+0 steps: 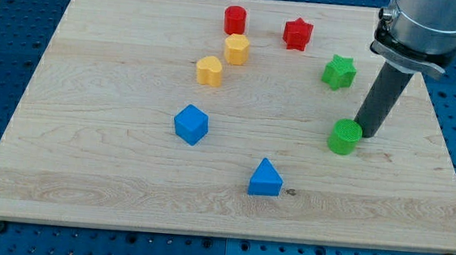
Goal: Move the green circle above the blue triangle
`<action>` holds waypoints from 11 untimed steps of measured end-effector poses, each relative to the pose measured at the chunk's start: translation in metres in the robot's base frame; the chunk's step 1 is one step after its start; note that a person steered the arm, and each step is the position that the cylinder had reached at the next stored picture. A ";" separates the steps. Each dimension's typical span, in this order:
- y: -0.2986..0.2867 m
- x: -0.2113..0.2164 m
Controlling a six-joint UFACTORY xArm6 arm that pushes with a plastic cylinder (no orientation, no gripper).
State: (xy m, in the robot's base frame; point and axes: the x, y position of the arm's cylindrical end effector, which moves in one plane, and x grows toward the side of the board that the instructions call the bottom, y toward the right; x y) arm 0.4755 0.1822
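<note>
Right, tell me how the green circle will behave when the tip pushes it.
The green circle looks squat and flat-based, so it should slide rather than tip. Its round side may let it slip off my tip, which sits at its right edge. It looks like small, rigid plastic, so probably light on the smooth wooden board.

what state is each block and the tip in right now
green circle: flat on the board, tip touching its right side
blue triangle: resting alone, lower middle
blue cube: alone, left of centre
yellow blocks: close together, apart
red cylinder: upright, near the top
red star: flat, untouched
green star: flat, untouched
my tip: down on the board
</note>
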 end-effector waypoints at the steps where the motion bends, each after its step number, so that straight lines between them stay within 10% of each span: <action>1: -0.004 0.007; 5: -0.018 0.042; 11: -0.180 -0.022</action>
